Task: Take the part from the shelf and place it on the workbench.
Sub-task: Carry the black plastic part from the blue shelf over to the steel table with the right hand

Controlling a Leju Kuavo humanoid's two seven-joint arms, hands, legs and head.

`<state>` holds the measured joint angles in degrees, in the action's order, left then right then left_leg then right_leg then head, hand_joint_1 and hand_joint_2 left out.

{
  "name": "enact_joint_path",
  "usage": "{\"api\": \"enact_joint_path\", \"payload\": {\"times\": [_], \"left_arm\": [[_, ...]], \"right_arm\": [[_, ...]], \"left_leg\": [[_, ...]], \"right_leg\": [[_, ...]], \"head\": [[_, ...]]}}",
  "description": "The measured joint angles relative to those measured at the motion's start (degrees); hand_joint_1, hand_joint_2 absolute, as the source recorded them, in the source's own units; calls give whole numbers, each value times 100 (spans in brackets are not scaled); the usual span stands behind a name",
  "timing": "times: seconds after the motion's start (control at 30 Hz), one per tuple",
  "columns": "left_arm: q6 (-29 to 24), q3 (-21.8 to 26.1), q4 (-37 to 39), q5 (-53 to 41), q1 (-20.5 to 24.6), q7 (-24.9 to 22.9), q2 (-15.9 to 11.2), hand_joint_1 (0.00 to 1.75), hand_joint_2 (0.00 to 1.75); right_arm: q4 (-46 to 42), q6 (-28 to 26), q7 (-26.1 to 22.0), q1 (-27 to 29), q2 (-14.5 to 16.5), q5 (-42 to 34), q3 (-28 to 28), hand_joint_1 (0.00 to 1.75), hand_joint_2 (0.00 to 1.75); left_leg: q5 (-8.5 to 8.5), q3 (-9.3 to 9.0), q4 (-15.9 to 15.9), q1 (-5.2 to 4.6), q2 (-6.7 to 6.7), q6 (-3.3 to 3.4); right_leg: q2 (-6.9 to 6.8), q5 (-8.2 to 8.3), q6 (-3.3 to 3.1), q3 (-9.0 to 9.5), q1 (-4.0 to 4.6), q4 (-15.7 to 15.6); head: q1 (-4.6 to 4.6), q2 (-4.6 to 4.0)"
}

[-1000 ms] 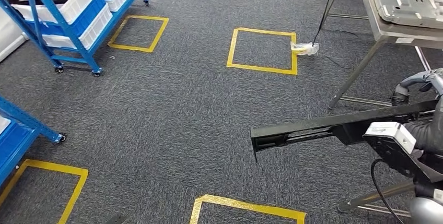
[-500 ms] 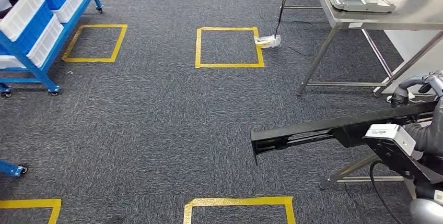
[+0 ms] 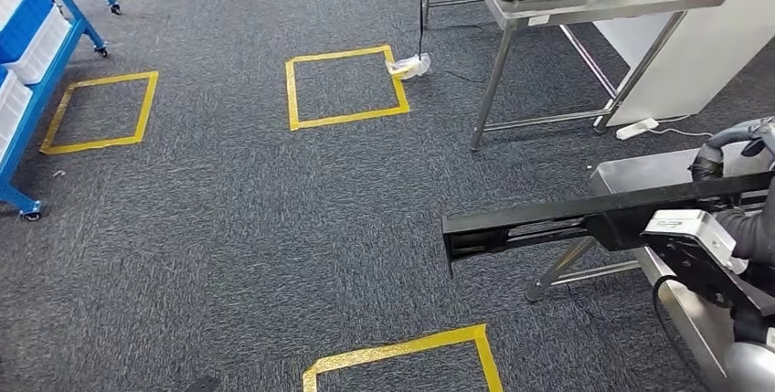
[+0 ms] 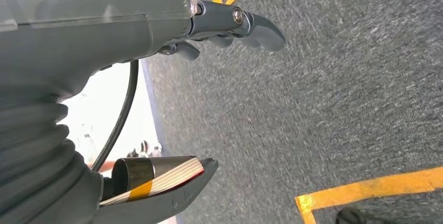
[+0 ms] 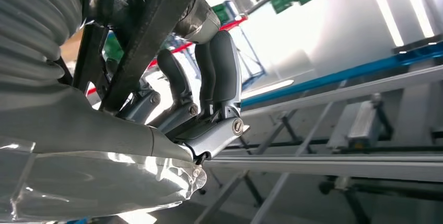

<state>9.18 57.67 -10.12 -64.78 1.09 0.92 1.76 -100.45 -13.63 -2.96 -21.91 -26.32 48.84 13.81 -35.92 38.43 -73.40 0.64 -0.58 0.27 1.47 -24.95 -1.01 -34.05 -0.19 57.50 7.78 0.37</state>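
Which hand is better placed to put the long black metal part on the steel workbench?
The right hand. Its fingers wrap the long black metal part, and the steel workbench lies on that side. The left hand hangs over the carpet, holding nothing.

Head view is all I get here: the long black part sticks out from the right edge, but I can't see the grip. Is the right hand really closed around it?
Observer: Yes. In the right wrist view the right hand's dark fingers curl around the black part.
Operator: And the left hand? I can't find it.
Observer: The left wrist view shows the left hand over grey carpet, fingers apart, holding nothing.
Operator: Anything near that hand?
Observer: Yellow floor tape lies on the carpet in that view.
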Motion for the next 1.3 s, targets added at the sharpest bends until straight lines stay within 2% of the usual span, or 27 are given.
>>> {"api": "enact_joint_path", "payload": {"times": [0.03, 0.07, 0.1, 0.17, 0.23, 0.3, 0.33, 0.4, 0.43, 0.47, 0.53, 0.57, 0.6, 0.67, 0.73, 0.77, 0.83, 0.9, 0.97, 1.0, 1.03, 1.07, 1.1, 1.13, 1.2, 1.27, 1.3], "left_arm": [[1, 9, 0, -1, -8, -1, 0, 0, 175], [1, 18, 0, -1, -13, -2, 0, 0, 175], [2, 26, 0, -2, -16, -2, -1, 0, 175], [5, 43, 0, -6, -18, -2, -3, 0, 175], [11, 64, 0, -11, -18, -23, -2, 0, 175], [4, 80, 0, -17, -3, -84, -1, 0, 175], [-5, 86, 0, -19, 7, -116, -1, 0, 175], [-24, 103, 0, -18, 17, -157, 1, 0, 175], [-28, 111, 0, -17, 12, -170, 1, 0, 175], [-31, 118, 0, -17, 4, -181, 1, 0, 175], [-29, 124, 0, -17, -7, -196, 1, 0, 175], [-26, 126, 0, -17, -8, -201, 1, 0, 175], [-21, 127, 0, -17, -6, -206, 1, 0, 175], [2, 139, 0, -12, -3, -220, 5, 0, 175], [36, 171, 0, -3, -3, -228, 12, 0, 175], [51, 190, 0, -1, 0, -230, 15, 0, 175], [75, 215, 0, 0, 18, -232, 23, 0, 175], [82, 222, 0, 0, 23, -233, 31, 0, 175], [81, 226, 0, 0, 12, -234, 34, 0, 175], [81, 228, 0, 0, 4, -236, 34, 0, 175], [82, 231, 0, 0, -3, -238, 34, 0, 175], [82, 233, 0, 0, -8, -239, 35, 0, 175], [83, 236, 0, -1, -12, -240, 36, 0, 175], [83, 238, 0, -1, -13, -242, 37, 0, 175], [84, 246, 0, -1, -11, -250, 37, 0, 175], [85, 255, 0, -1, -9, -260, 37, 0, 175], [85, 258, 0, -1, -3, -266, 38, 0, 175]], "right_arm": [[7, 9, 5, 0, -1, 4, -4, 175, 175], [14, 14, 13, -1, -1, 7, -14, 175, 175], [19, 16, 19, -5, -3, 13, -28, 175, 175], [26, 20, 33, -27, -15, 30, -59, 175, 175], [39, 31, 47, -54, -46, 60, -87, 175, 175], [52, 66, 87, -89, -85, 89, -125, 175, 175], [58, 92, 124, -118, -101, 100, -148, 175, 175], [74, 148, 212, -218, -125, 122, -173, 175, 175], [82, 167, 248, -263, -132, 132, -179, 175, 175], [93, 184, 272, -296, -137, 138, -179, 175, 175], [120, 203, 294, -311, -138, 142, -179, 175, 175], [134, 208, 299, -311, -140, 143, -180, 175, 175], [145, 208, 305, -312, -144, 143, -184, 175, 175], [157, 200, 313, -320, -166, 140, -205, 175, 175], [168, 190, 316, -335, -187, 132, -231, 175, 175], [175, 186, 317, -338, -195, 128, -243, 175, 175], [184, 181, 318, -335, -217, 122, -269, 175, 175], [187, 175, 319, -352, -234, 119, -292, 175, 175], [193, 170, 318, -361, -233, 119, -296, 175, 175], [197, 170, 316, -352, -229, 119, -291, 175, 175], [202, 170, 316, -343, -228, 119, -287, 175, 175], [205, 169, 316, -338, -227, 119, -286, 175, 175], [207, 169, 316, -336, -227, 119, -286, 175, 175], [208, 168, 316, -336, -227, 118, -286, 175, 175], [209, 165, 316, -338, -227, 114, -285, 175, 175], [213, 159, 315, -330, -227, 103, -291, 175, 175], [214, 155, 314, -318, -231, 95, -298, 175, 175]], "left_leg": [[19, 101, -142, 3, 13, -4], [162, 93, -49, 8, 25, -5], [390, -13, 250, 18, 64, -6], [760, -312, 983, 51, 301, -1], [837, -445, 1296, 54, 454, 37], [841, -451, 1317, 36, 348, 108], [857, -458, 1340, 35, 278, 149], [889, -470, 1392, 43, 139, 224], [892, -473, 1402, 35, 73, 246], [887, -473, 1406, 27, 4, 263], [869, -475, 1406, 16, -138, 272], [857, -483, 1405, 12, -208, 272], [844, -498, 1405, 10, -271, 267], [804, -551, 1406, -5, -394, 240], [767, -599, 1413, -28, -507, 193], [754, -618, 1420, -37, -569, 167], [711, -663, 1420, -36, -634, 108], [535, -590, 1175, -19, -380, 61], [205, -263, 503, 0, -60, 42], [73, -60, 133, 3, -5, 35], [34, 96, -115, 3, 17, 28], [113, 161, -159, 3, 24, 24], [303, 118, 23, 6, 43, 26], [554, -12, 376, 11, 100, 33], [859, -286, 1040, 29, 342, 47], [884, -387, 1258, 22, 448, 69], [895, -399, 1280, 15, 383, 90]], "right_leg": [[79, -5, 1, 0, -1, 10], [163, -14, 7, 1, -6, 28], [245, -32, 23, 2, -15, 56], [396, -86, 78, -30, -27, 151], [533, -111, 149, -92, -36, 220], [656, -91, 218, -137, -55, 217], [603, -104, 244, -158, -57, 234], [281, -288, 286, -303, -36, 526], [78, -454, 303, -444, -27, 832], [-38, -626, 320, -623, -29, 1206], [-110, -770, 338, -878, -45, 1718], [-124, -692, 335, -869, -50, 1695], [-159, -525, 323, -744, -50, 1451], [-395, -188, 262, -326, 4, 657], [-573, -79, 183, -95, 81, 194], [-564, -99, 155, -89, 110, 163], [-409, -76, 103, -74, 89, 122], [-269, -48, 40, -27, 39, 60], [-130, -40, -5, -4, 14, 42], [-55, -43, -17, -5, 14, 48], [31, -49, -20, -5, 14, 60], [119, -59, -19, -5, 12, 77], [209, -75, -12, -3, 7, 102], [295, -98, 2, -1, -1, 134], [453, -146, 54, -29, -10, 210], [591, -156, 124, -77, -27, 245], [660, -145, 161, -93, -38, 238]], "head": [[0, 0], [0, 0], [0, 0], [-1, 0], [-2, 0], [-3, 0], [-5, 0], [-8, 0], [-9, 0], [-10, 0], [-10, 0], [-10, 0], [-10, 0], [-10, 0], [-9, 0], [-8, 0], [-7, 0], [-4, 0], [-1, 0], [0, 0], [0, 0], [0, 0], [0, 0], [0, 0], [-1, 0], [-2, 0], [-1, 0]]}}
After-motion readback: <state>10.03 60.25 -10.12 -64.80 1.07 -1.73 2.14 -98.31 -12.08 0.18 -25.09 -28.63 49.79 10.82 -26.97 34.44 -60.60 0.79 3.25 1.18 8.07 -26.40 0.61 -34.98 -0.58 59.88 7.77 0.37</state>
